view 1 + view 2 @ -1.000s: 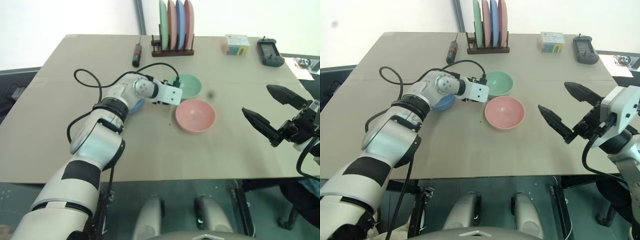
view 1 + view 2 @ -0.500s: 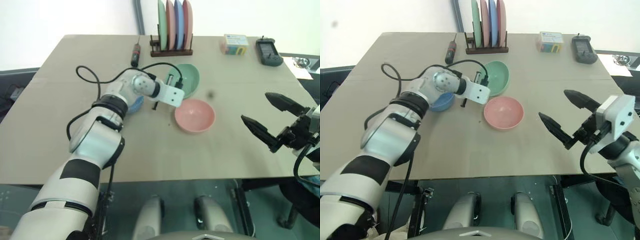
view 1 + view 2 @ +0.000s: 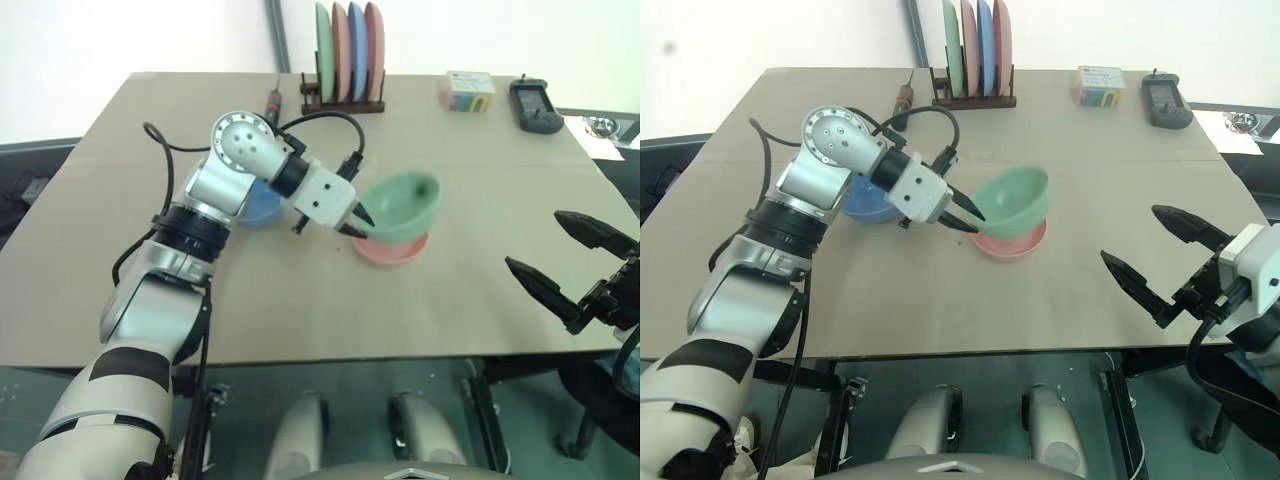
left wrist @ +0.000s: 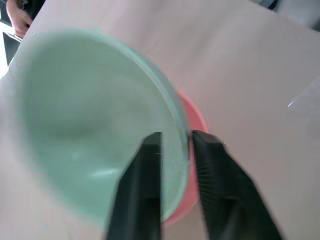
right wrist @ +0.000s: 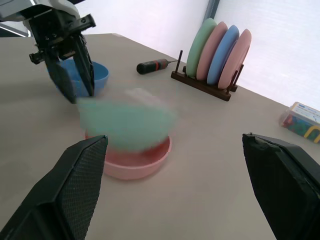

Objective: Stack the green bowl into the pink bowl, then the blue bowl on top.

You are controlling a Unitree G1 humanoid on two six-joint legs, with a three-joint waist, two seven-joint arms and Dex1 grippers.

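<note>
Pale mint, smooth, the green bowl (image 3: 400, 205) hangs tilted, its rim clamped in the left hand (image 3: 352, 218). Beneath it the pink bowl (image 3: 392, 249) is half hidden. The right hand (image 3: 575, 264) gapes wide.

Smooth plastic green bowl (image 3: 400, 205), pink bowl (image 3: 392, 250); matt tabletop (image 3: 300, 300); wooden rack (image 3: 345, 103).

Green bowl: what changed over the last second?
The left tool gripped the green bowl by its rim, lifted it off the table and carried it over the pink bowl, where it now hangs tilted. The pink bowl, blue bowl and plate rack stayed put; the right tool stayed open.
</note>
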